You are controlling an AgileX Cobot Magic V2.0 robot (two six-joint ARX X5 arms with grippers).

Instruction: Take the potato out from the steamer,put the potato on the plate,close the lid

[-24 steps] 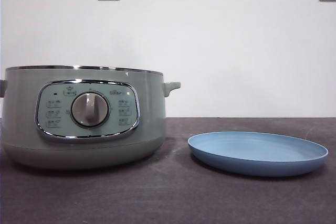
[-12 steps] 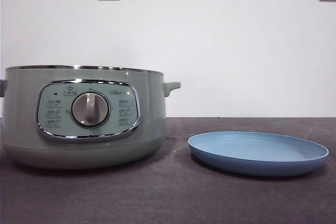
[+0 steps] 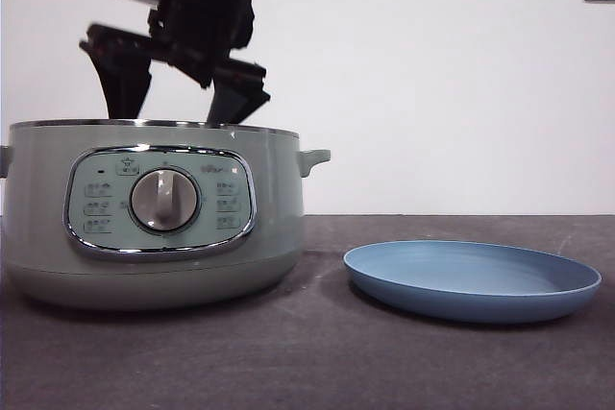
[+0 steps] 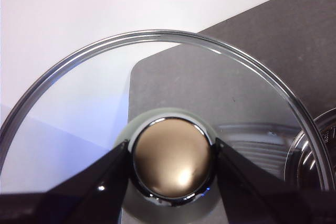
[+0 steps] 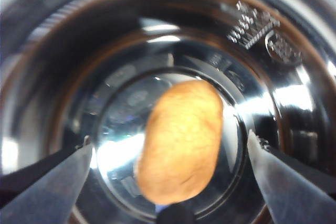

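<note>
The left tool [image 4: 170, 182] holds the lid [image 4: 79, 108] by its knob [image 4: 172, 160], one black jaw pressed against each side of it; the glass dome with its chrome rim spreads out beyond the jaws, and through it show the dark table [image 4: 262, 40] and a pale wall; this tool cannot be found in the front view. In the front view the steamer [image 3: 154, 213] stands on the left of the table [image 3: 317, 352], sage-green, uncovered, its chrome-framed panel and silver dial [image 3: 164, 201] facing the camera; a small handle juts from its right side. The right tool [image 3: 173, 84] hangs directly above the open pot, big and dark, its jaw tips close to the chrome rim; its jaws are spread wide. In the right wrist view the potato [image 5: 181, 140] lies on the shiny metal floor inside the steamer [image 5: 273, 93], orange-brown and oval, between the two parted jaws of the right tool [image 5: 170, 150] and touched by neither. To the right of the pot, apart from it, the light-blue plate [image 3: 473, 280] rests flat on the table with nothing on it.
</note>
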